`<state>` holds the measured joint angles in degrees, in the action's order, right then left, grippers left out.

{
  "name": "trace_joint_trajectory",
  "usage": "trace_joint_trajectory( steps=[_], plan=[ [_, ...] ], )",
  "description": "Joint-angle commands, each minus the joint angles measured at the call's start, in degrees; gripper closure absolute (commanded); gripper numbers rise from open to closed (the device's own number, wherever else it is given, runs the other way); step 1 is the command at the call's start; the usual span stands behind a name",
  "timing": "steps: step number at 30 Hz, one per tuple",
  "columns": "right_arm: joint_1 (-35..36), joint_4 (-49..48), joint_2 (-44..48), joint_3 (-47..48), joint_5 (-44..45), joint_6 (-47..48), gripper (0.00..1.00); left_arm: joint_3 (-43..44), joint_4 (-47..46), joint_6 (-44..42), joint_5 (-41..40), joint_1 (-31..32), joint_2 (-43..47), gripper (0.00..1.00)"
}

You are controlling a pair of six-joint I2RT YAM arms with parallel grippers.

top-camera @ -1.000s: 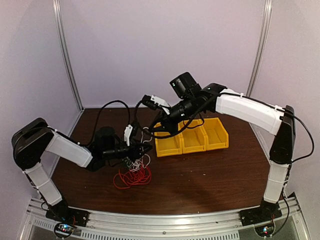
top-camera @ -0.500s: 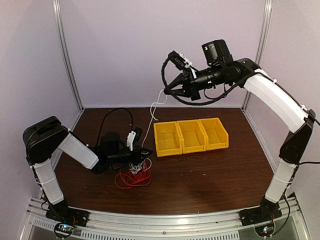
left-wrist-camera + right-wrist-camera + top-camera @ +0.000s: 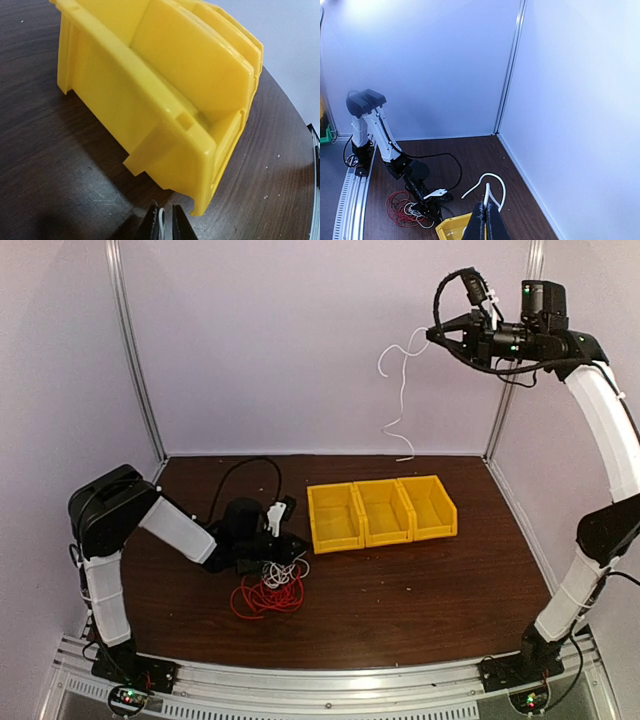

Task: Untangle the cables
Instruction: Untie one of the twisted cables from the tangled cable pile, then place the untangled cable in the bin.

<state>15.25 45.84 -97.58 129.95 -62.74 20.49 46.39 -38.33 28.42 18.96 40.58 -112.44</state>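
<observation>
Over the surface [image 3: 430, 585] and yellow bins [image 3: 380, 510], the right end effector [image 3: 432, 335], clenched on the white cable [image 3: 396, 390] at one o'clock, should lay it well apart while the left end effector [image 3: 290, 543], gripping a pale strand [image 3: 162, 218], anchors the white tangle at eight o'clock.

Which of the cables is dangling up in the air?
The white cable, dangling from the right gripper; the red cable lies heaped on the table.
</observation>
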Motion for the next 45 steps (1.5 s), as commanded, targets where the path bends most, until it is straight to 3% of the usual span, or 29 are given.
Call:
trace_joint_trajectory(
  steps=[1, 7, 13, 17, 28, 35, 45],
  plan=[
    [-4.39, -2.21, 2.2, 2.67, -5.03, -2.68, 1.0, 2.4, 4.24, 0.27, -0.89, -0.79, -0.88, 0.89],
    [-6.85, -1.07, 2.81, 2.04, -2.5, -1.07, 1.0, 0.51, 2.78, -3.14, 1.41, -0.61, 3.25, 0.83],
    [-7.51, -0.76, 3.1, -1.55, 1.89, 1.04, 1.0, 0.54, 5.82, -4.97, 0.18, -0.59, 11.21, 0.57],
    [-7.51, -1.6, 2.97, -5.32, 5.04, 1.93, 1.0, 2.74, 10.32, -7.11, -0.2, -0.52, 14.51, 0.46],
    [-8.46, -5.67, 4.78, -17.78, 13.91, 4.32, 1.0, 10.25, 25.28, -11.7, -7.57, -0.59, 20.22, 0.37],
    [-12.53, -10.02, 6.13, -26.18, 17.15, 3.42, 1.0, 16.28, 35.27, -13.5, -14.49, -0.68, 20.88, 0.37],
    [-14.54, -9.67, 7.76, -32.23, 18.32, 4.07, 1.0, 14.78, 35.88, -16.52, -23.21, -1.23, 25.5, 0.37]
  ],
)
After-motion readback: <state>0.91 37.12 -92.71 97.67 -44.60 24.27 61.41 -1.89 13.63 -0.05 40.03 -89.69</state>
